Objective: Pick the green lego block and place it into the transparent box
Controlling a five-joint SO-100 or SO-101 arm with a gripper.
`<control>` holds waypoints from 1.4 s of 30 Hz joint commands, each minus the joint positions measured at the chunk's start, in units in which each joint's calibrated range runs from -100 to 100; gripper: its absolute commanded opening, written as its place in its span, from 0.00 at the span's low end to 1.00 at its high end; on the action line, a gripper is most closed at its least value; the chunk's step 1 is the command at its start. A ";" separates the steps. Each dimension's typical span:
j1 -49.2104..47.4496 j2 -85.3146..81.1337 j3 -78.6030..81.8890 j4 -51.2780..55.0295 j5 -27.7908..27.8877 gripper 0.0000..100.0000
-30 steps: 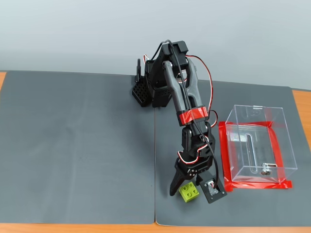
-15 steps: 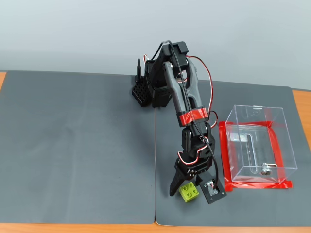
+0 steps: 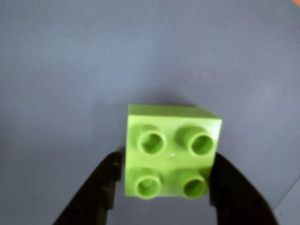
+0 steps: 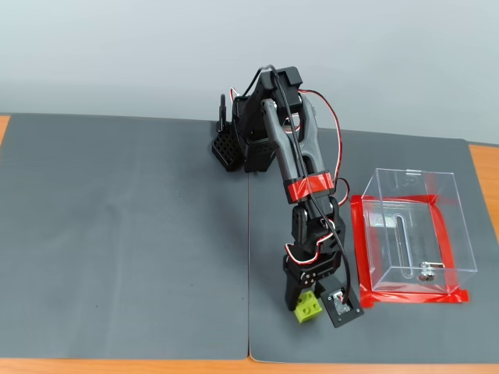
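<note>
Block [image 3: 171, 151] pinched between gripper [image 3: 164, 180] fingers, studs up; box [image 4: 412, 234] lies right of it in fixed view.

In the fixed view the green lego block [image 4: 307, 306] sits between the pincer [image 4: 306, 302] fingers, left of the transparent box [image 4: 413, 230], both on the table [image 4: 125, 241]

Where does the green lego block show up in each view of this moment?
Wrist view: green lego block low center, studs up, on the gray mat.
Fixed view: green lego block near the bottom edge, left of the transparent box.
Shared landmark: the gripper fingers flank the block in both views.
</note>
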 commanded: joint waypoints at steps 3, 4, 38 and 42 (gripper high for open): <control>0.41 -0.33 -2.75 -0.31 0.24 0.17; 0.41 -0.33 -2.75 -0.31 0.24 0.16; -0.26 -21.44 -2.84 8.71 -0.28 0.08; -0.26 -26.19 -2.84 9.76 -0.28 0.08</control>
